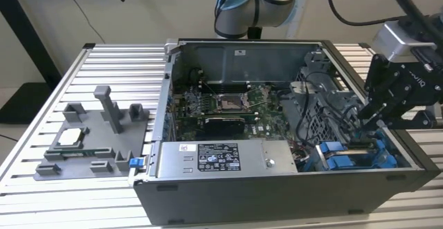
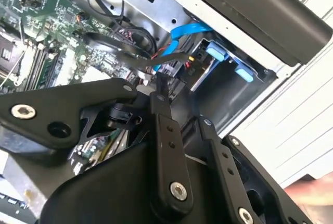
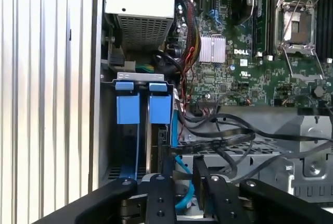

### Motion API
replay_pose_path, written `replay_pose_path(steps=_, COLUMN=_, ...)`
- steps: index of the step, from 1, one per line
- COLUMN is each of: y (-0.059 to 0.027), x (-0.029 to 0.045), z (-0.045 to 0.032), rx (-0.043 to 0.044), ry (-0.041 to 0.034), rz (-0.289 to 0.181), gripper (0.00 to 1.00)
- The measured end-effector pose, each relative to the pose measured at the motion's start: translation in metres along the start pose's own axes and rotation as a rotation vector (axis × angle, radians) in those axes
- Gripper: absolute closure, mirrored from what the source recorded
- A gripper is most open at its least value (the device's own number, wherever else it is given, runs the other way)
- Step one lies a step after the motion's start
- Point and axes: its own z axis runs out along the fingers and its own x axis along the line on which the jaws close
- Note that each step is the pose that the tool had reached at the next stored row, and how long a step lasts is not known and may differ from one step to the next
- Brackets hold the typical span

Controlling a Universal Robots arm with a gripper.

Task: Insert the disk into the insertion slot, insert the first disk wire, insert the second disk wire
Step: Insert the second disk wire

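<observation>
Fingers (image 3: 181, 168) nearly closed around a cable, just beside the disk (image 3: 160, 109).

I saw bright blue carrier fronts (image 3: 143, 107) against the grey perforated insertion slot (image 3: 260, 156). The motherboard (image 3: 250, 73) was green, flecked with silver. My gripper (image 2: 161, 86) was matte black. A light-blue cable (image 2: 184, 30) curled past black wires (image 3: 229, 140). The table (image 1: 41, 135) showed ribbed silver slats, and the power supply (image 1: 225, 159) bore a white label.
</observation>
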Motion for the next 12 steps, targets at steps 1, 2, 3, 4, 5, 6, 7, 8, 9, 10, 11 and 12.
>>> replay_pose_path(steps=1, y=0.0003, x=-0.0006, z=-0.0044, rx=0.0001, ry=0.0001, rz=0.0, gripper=0.0)
replay_pose_path(steps=2, y=0.0005, x=-0.0013, z=-0.009, rx=0.0, ry=0.0, rz=0.0, gripper=0.0)
replay_pose_path(steps=3, y=0.0007, x=-0.0017, z=-0.0123, rx=0.0001, ry=0.0001, rz=0.0, gripper=0.0)
replay_pose_path(steps=4, y=0.0008, x=-0.002, z=-0.0142, rx=0.0001, ry=0.0001, rz=0.0, gripper=0.0)
replay_pose_path(steps=5, y=0.0009, x=-0.002, z=-0.0149, rx=0.0001, ry=-0.0001, rz=0.0, gripper=0.0)
replay_pose_path(steps=6, y=0.0008, x=-0.002, z=-0.0149, rx=0.0001, ry=-0.0003, rz=0.0, gripper=0.0)
replay_pose_path(steps=7, y=0.0009, x=-0.002, z=-0.0149, rx=0.0001, ry=-0.0005, rz=0.0, gripper=0.0)
replay_pose_path(steps=8, y=0.0009, x=-0.0021, z=-0.0149, rx=0.0001, ry=-0.0004, rz=0.0, gripper=0.0)
replay_pose_path(steps=9, y=0.001, x=-0.0021, z=-0.0153, rx=0.0002, ry=-0.0002, rz=0.0, gripper=0.0)
replay_pose_path(steps=10, y=0.001, x=-0.0021, z=-0.0155, rx=0.0001, ry=-0.0002, rz=0.0, gripper=0.0)
replay_pose_path(steps=11, y=0.001, x=-0.0021, z=-0.0156, rx=0.0001, ry=-0.0001, rz=0.0, gripper=0.0)
replay_pose_path(steps=12, y=0.001, x=-0.0021, z=-0.0156, rx=0.0002, ry=-0.0002, rz=0.0, gripper=0.0)
